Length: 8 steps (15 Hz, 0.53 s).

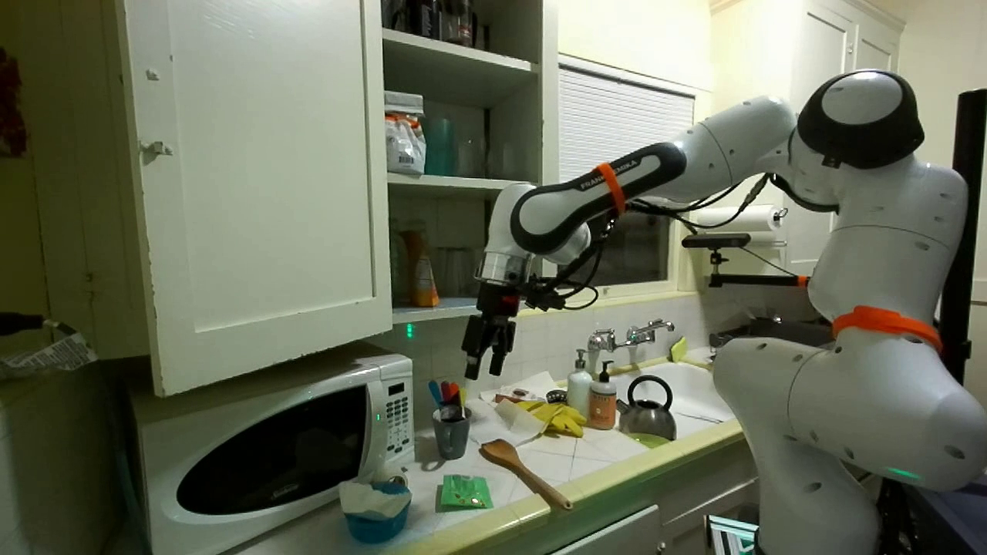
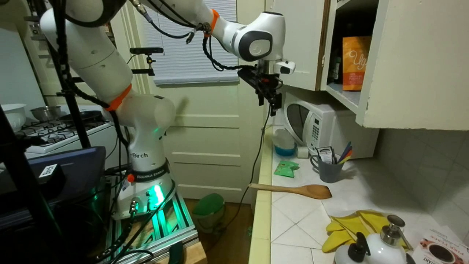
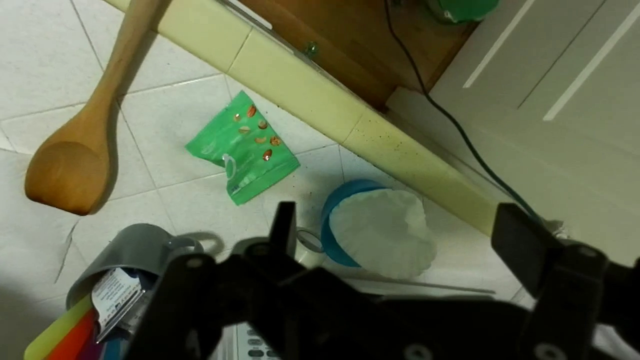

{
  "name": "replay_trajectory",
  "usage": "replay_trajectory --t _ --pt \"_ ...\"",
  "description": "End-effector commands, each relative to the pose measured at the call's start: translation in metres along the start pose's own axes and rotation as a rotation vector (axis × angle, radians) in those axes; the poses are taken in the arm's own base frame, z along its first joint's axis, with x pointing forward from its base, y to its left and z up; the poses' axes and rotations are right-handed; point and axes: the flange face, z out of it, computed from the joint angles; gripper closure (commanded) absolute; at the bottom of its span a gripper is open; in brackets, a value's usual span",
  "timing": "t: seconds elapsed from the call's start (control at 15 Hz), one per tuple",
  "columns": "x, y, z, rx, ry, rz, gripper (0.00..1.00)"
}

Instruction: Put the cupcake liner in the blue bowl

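The white fluted cupcake liner (image 3: 385,235) rests in the mouth of the blue bowl (image 3: 328,240), tilted and covering much of it, with part of it reaching past the rim. In both exterior views the liner (image 1: 375,499) (image 2: 283,138) sticks up above the rim of the bowl (image 1: 378,529) (image 2: 285,151), which stands on the counter in front of the microwave. My gripper (image 3: 396,215) is open, with nothing between its fingers. In both exterior views the gripper (image 1: 484,370) (image 2: 268,107) hangs in the air, well above the counter and apart from the liner.
A white microwave (image 1: 277,455) stands beside the bowl, under an open cabinet door (image 1: 270,169). On the counter are a green packet (image 3: 245,150), a grey mug of utensils (image 3: 130,250), a wooden spoon (image 3: 75,165) and a small white cylinder (image 2: 302,152). Yellow gloves (image 2: 351,227) lie farther along.
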Motion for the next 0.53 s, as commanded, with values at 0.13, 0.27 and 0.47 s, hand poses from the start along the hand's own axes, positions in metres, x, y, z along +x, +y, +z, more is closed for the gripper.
replay_trajectory --t 0.13,0.27,0.47 --pt "0.015 0.003 0.009 -0.005 -0.075 -0.114 0.0" --pt "0.021 0.0 0.016 -0.016 -0.103 -0.159 0.0" --pt "0.025 -0.006 0.028 -0.027 -0.127 -0.188 0.0"
